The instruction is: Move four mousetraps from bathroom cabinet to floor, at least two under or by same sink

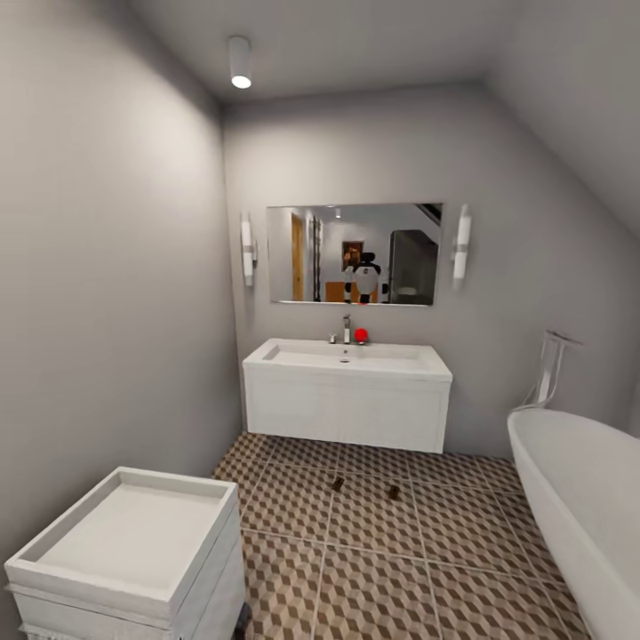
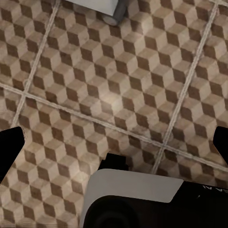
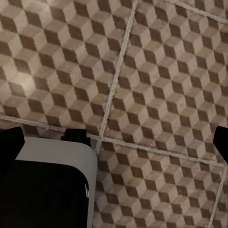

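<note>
Two mousetraps point(image 1: 338, 484) point(image 1: 393, 491) lie apart on the bathroom floor point(image 1: 382, 569), centre of the frame just in front of the bathroom sink point(image 1: 348, 358). Judging by this, half the job looks done; two more remain to be fetched from the cabinet. The left pincer point(image 2: 114, 142) and right pincer point(image 3: 114, 140) both hang spread and empty over the tiles.

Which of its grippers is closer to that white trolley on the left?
Left, likely. The left gripper hangs over tiles with a wheel of the white trolley just ahead. The right gripper hangs over bathroom floor farther off.
</note>
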Controlling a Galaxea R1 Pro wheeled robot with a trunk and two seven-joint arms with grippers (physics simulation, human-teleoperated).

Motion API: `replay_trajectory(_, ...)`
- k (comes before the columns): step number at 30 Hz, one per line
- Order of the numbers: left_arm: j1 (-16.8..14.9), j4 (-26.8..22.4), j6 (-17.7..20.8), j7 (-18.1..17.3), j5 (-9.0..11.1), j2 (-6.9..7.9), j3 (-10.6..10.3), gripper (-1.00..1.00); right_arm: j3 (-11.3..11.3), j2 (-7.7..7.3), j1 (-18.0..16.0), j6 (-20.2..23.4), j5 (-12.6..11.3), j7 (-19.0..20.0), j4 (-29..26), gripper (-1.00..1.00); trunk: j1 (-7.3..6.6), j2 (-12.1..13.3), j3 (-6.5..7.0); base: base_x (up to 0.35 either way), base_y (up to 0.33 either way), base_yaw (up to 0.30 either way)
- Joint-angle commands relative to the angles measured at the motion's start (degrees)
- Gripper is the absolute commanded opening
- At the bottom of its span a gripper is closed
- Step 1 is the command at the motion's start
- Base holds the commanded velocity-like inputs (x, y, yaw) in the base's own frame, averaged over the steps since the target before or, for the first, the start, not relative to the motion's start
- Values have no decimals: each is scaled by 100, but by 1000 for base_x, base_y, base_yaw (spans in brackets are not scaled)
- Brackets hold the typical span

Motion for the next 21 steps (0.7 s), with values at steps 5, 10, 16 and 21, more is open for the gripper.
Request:
replay_trajectory(5, -4, -2, -10, 19, 41, -5, -48, 100, 5, 10, -9, -14, 64, -67, 18, 100, 0, -5, -8, 0, 0, 292)
replay_trajectory(10, -4, -13, -5, 28, 59, -6, -48, 100, 3, 17, -11, -10, 70, -84, 18, 100, 0, -5, -8, 0, 0, 297)
replay_trajectory(16, -4, -20, 0, 32, 58, -6, -52, 100, -2, 24, -11, -8, 69, -92, 16, 100, 0, -5, -8, 0, 0, 299)
replay_trajectory(21, -4, -34, -2, 29, 52, -10, -50, 100, -2, 85, -8, -14, 79, -95, 13, 100, 0, -5, -8, 0, 0, 300)
